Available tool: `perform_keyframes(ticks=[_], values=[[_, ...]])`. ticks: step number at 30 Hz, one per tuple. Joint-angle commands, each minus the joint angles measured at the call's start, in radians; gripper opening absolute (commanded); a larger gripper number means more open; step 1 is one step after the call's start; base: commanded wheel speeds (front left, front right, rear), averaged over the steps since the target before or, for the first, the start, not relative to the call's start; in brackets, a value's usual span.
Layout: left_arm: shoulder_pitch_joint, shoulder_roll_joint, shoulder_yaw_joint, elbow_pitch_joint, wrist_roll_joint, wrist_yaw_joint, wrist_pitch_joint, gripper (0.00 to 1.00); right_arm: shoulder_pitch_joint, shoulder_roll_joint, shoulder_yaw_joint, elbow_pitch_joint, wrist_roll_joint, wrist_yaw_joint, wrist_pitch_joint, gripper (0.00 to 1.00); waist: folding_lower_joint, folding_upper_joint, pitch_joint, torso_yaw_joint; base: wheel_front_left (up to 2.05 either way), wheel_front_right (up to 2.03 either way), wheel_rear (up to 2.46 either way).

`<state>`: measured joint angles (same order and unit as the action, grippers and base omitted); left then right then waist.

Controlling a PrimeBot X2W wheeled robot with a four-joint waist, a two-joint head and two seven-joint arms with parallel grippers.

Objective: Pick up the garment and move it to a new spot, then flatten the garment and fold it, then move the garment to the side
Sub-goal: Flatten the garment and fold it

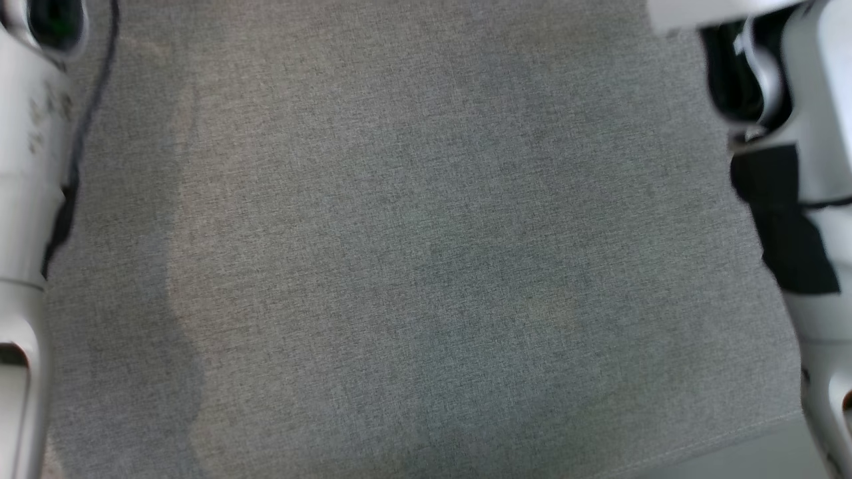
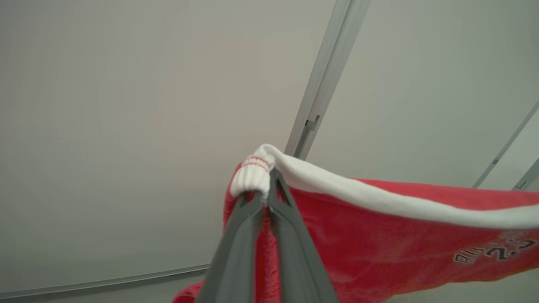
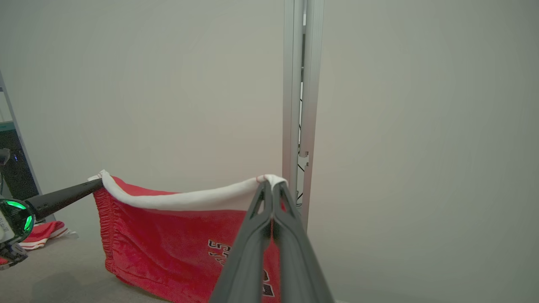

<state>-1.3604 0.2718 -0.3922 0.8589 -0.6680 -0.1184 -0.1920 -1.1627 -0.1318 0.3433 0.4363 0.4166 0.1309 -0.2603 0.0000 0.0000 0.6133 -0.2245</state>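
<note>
The garment (image 2: 379,235) is red with a white waistband and dark lettering, and it hangs spread out in the air between my two grippers. My left gripper (image 2: 267,179) is shut on one bunched corner of the white band. In the right wrist view the garment (image 3: 168,235) droops to the grey surface, with my right gripper (image 3: 271,183) shut on the band's other end. There my left gripper (image 3: 94,185) holds the far corner. In the head view my pale left forearm (image 1: 26,199) and right forearm (image 1: 819,166) frame the grey cloth-covered table (image 1: 426,266).
An aluminium post (image 3: 301,105) stands against pale wall panels behind the garment and also appears in the left wrist view (image 2: 324,80). Another red-and-white cloth (image 3: 42,233) lies on the surface at the left.
</note>
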Motion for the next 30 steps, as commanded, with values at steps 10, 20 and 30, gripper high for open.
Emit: perform_keyframes(ticks=[10,20,30], values=[[0.288,0.077,-0.14,-0.234,-0.215,-0.012,-0.048,0.0,0.276,-0.051,-0.029,-0.165,0.029,0.0,-0.007,0.0,0.0,0.0,-0.039,0.03,0.0,0.0,0.0],[0.599,0.11,-0.123,-0.474,-0.196,-0.003,-0.074,0.0,0.622,-0.051,-0.195,-0.389,0.041,0.0,-0.007,0.0,0.0,0.0,-0.162,0.086,0.0,0.0,0.0],[1.05,-0.023,0.035,-0.703,-0.075,0.009,-0.074,0.0,1.007,-0.017,-0.311,-0.578,-0.035,0.0,-0.007,0.0,0.0,0.0,-0.348,0.095,0.0,0.0,0.0]])
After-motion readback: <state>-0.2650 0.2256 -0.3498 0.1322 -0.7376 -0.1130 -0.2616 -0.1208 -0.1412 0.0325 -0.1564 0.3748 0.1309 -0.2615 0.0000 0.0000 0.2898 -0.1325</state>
